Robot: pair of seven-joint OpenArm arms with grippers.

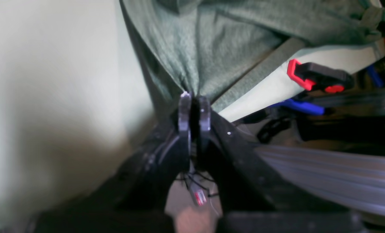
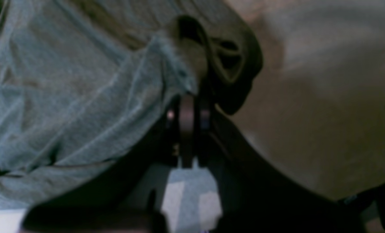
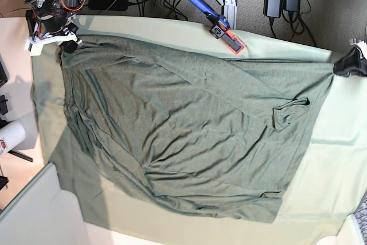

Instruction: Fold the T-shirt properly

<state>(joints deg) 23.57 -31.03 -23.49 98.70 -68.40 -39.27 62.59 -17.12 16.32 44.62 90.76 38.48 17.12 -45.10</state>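
Tabletop (image 3: 338, 159) first: it runs across the whole base view, draped in a pale mint cloth (image 3: 330, 193), and much of that cloth is covered by the T-shirt (image 3: 183, 130). The shirt lies opened out and roughly flat, though rumpled, with creases fanning across the middle and a small puckered fold (image 3: 285, 113) standing up toward the base view's right side. No tidy fold is made anywhere that I can see, so I would judge the job barely begun; the spreading looks mostly done and every real fold is left to do.

At opposite ends of the shirt's far edge each arm has a corner. The right claw (image 2: 192, 97) is clenched on a bunched bit of hem at the base view's upper left, the fabric curling over its tips. The left claw (image 1: 194, 98) is pinched shut on the other corner at the far right, cloth drawn taut into a fan from its tips.

Smaller things sit off the shirt: a red-and-black clamp (image 3: 226, 35) with a blue handle at the tabletop's far edge, and what may be a roll (image 3: 10, 136) at the left, though it is too cropped to be sure.
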